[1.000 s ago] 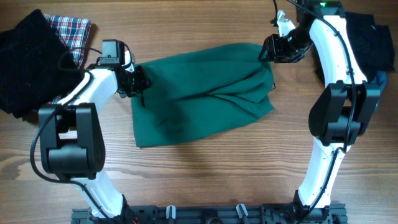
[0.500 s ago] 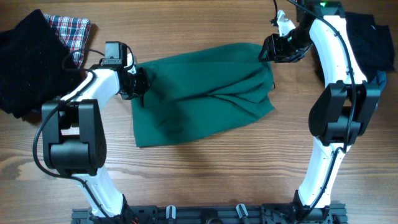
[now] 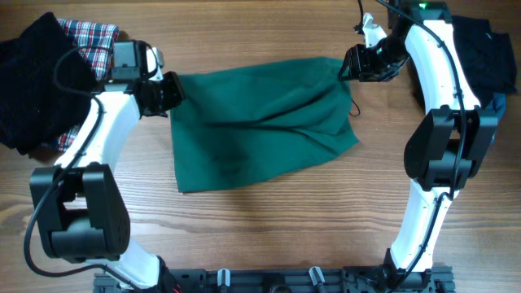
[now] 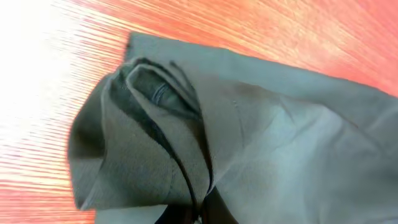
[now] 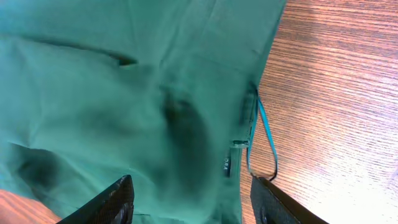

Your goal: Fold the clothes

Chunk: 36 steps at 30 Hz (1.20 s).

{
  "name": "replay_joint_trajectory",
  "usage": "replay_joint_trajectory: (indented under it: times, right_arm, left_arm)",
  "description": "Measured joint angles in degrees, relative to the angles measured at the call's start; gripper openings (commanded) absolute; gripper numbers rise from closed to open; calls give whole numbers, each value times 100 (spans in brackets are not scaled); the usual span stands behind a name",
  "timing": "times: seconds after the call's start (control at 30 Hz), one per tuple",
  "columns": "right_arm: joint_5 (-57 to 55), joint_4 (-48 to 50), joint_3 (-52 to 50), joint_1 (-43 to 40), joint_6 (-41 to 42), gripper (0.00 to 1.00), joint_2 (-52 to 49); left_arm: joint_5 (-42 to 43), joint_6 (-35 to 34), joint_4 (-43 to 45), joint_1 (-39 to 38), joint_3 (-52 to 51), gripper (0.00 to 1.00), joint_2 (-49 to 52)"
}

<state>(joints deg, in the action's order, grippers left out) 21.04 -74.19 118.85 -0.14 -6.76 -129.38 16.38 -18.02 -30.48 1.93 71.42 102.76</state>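
Left jaws pinch clothes (image 3: 260,122) at corner.

From overhead you cannot see the left gripper's (image 3: 171,91) fingertips; they are lost where it meets the green garment's (image 3: 260,122) upper left corner. In the left wrist view the left side is washed out white. In the right wrist view the right gripper's (image 5: 193,202) fingers are cut by the bottom edge. At upper left overhead, the black knitted garment (image 3: 32,81) covers part of the plaid cloth (image 3: 94,37).
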Motion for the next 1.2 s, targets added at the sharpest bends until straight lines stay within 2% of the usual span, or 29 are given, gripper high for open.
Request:
replay_joint_trajectory:
  times: [0.03,0.1,0.13,0.17,0.2,0.3,0.37,0.4,0.43,0.53,0.63,0.87,1.03,1.1,1.17,1.2]
  right_arm:
    - [0,0,0,0,0,61,0]
    - [15,0,0,0,0,61,0]
    - [17,-2,0,0,0,63,0]
    - [20,-4,0,0,0,71,0]
    - [24,-7,0,0,0,77,0]
    - [42,-7,0,0,-37,79,0]
    - [92,-39,0,0,-42,77,0]
    - [125,-111,0,0,-42,73,0]
    - [146,-164,0,0,-42,67,0]
    - [358,-640,-20,0,-96,66,0]
    - [708,-684,-221,0,-199,64,0]
    - [1447,407,-1499,90,-321,63,-2]
    - [1565,1115,-1609,251,-350,46,-2]
    - [1591,1202,-1609,299,-341,43,-2]
    - [1604,1237,-1609,308,-341,40,-2]
    - [1604,1246,-1609,306,-341,36,-2]
  left_arm:
    - [-9,22,4,57,0,12,-2]
    - [-48,107,-31,127,0,37,-2]
    - [-63,166,-48,140,0,60,-2]
    - [-72,210,-101,142,0,90,-2]
    - [-85,254,-144,142,0,100,-2]
    - [-87,275,-240,142,0,100,0]
    - [-85,280,-295,140,0,99,0]
    - [-81,280,-313,140,0,96,0]
    - [-61,280,-330,133,0,85,0]
    - [-15,304,-339,37,0,78,0]
    - [-20,358,-271,-140,0,77,0]
    - [-199,365,-26,-284,0,70,96]
    - [-378,402,341,-284,0,50,326]
    - [-422,396,509,-284,0,32,509]
    - [-455,428,656,-284,0,18,667]
    - [-459,413,745,-284,0,10,778]
